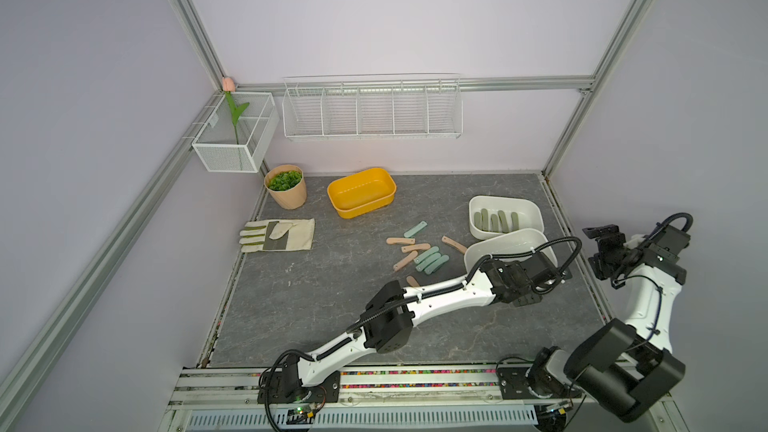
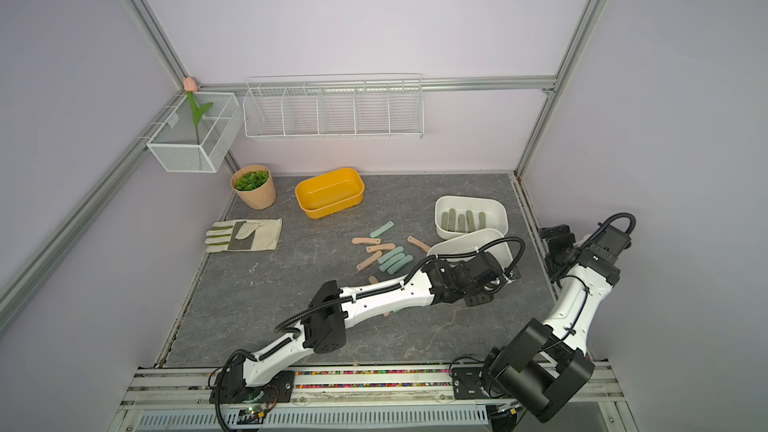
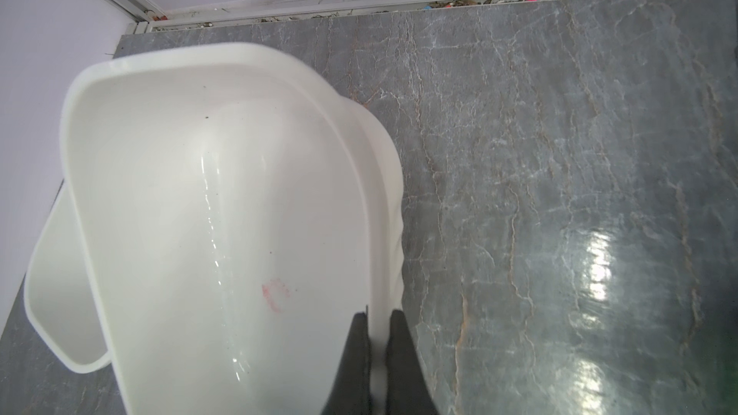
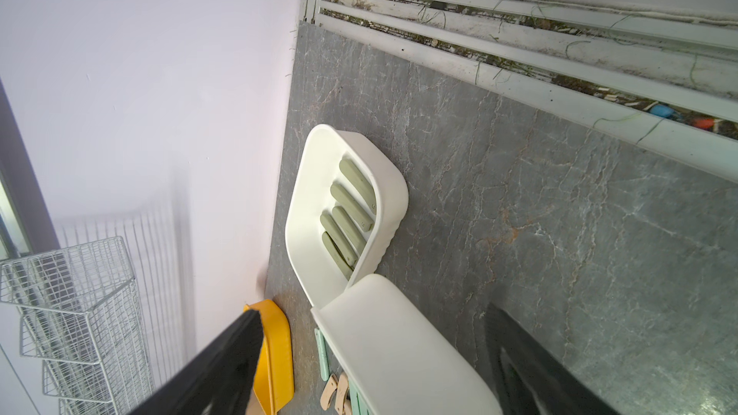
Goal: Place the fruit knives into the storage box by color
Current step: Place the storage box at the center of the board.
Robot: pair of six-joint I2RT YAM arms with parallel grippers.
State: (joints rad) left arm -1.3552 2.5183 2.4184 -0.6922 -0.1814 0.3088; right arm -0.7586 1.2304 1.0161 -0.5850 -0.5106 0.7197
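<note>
Grey veined stone covers the counter. Most of the fruit knives lie loose at its middle, pink and mint bars in a scattered cluster, while the olive knives are already inside the far white storage box at the right. Just nearer sits the near white storage box, its far end overlapping the other's rim; whether they touch cannot be told. The left arm stretches across from the near left. Its forearm lies over the cluster's near edge, so one pink knife only peeks out behind it, and its wrist covers that box's near side. Both top views hide the grip. The left wrist view shows the left end effector clenched on the box's wall, one finger inside and one outside, and a reddish smudge on its floor. The right end effector hangs released, fingers spread wide, raised by the counter's right edge; its wrist view shows five olive knives side by side. Far left stand a yellow storage box, a plant pot and a work glove. A wire rack hangs on the far wall.
</note>
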